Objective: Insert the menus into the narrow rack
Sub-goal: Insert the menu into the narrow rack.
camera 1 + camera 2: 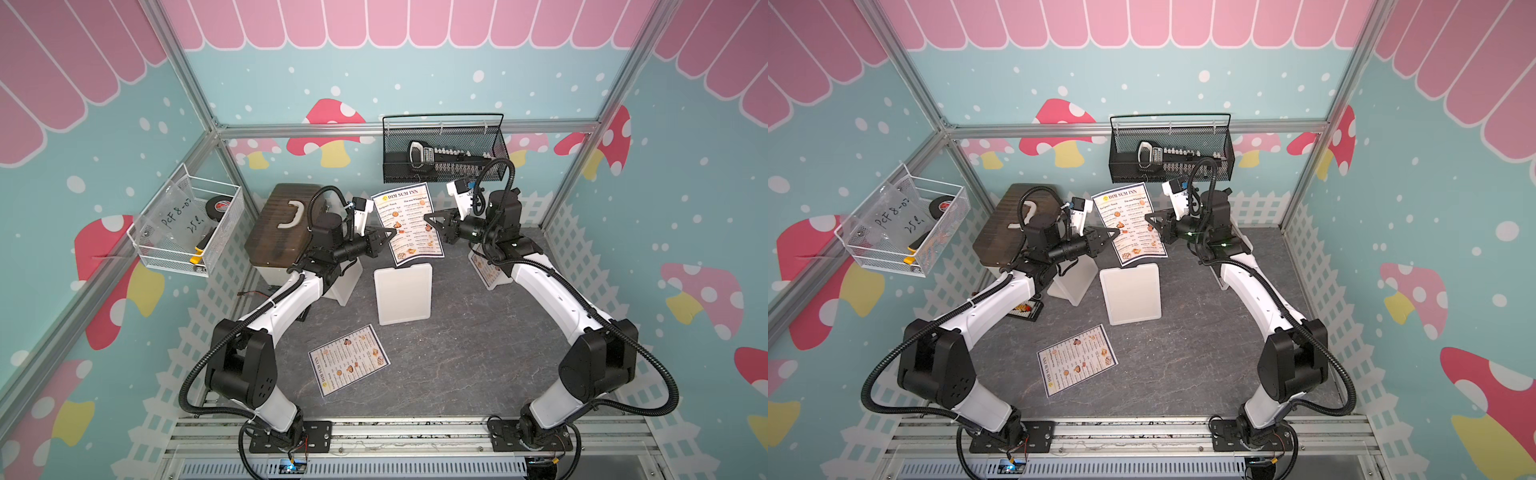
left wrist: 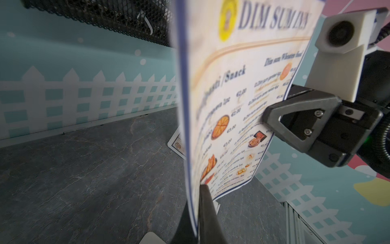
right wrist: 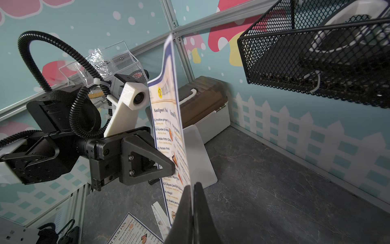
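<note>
One menu [image 1: 409,216] stands upright in the air at the back middle, held by both grippers. My left gripper [image 1: 392,230] is shut on its left edge, and my right gripper [image 1: 429,217] is shut on its right edge. In the wrist views the sheet [image 2: 242,95] runs between the closed fingers of the left gripper [image 2: 197,190] and of the right gripper [image 3: 193,186]. The white narrow rack [image 1: 403,295] stands on the table just below and in front of the held menu. A second menu [image 1: 348,359] lies flat in front of the rack. A third menu [image 1: 482,266] leans in a white holder under my right arm.
A brown-lidded box [image 1: 280,224] sits at the back left, with another white stand [image 1: 343,286] beside it. A black mesh basket [image 1: 444,149] hangs on the back wall just above the held menu. A white wire basket [image 1: 187,224] hangs on the left wall.
</note>
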### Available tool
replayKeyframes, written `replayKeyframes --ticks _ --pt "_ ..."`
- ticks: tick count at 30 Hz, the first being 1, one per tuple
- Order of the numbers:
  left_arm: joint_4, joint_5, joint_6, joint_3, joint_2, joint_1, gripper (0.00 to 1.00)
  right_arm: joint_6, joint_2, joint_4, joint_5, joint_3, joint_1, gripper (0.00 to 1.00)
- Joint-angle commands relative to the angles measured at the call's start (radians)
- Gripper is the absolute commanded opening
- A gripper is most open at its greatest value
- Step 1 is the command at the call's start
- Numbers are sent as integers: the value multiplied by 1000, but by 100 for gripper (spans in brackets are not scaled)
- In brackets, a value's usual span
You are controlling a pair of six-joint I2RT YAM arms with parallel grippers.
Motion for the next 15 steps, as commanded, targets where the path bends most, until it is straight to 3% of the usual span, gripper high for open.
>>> replayKeyframes --ticks 1,15 --pt "34 17 -11 35 17 8 1 -29 17 16 -23 32 -7 0" --pt "55 26 -26 17 21 18 1 -21 39 16 -41 43 -8 0"
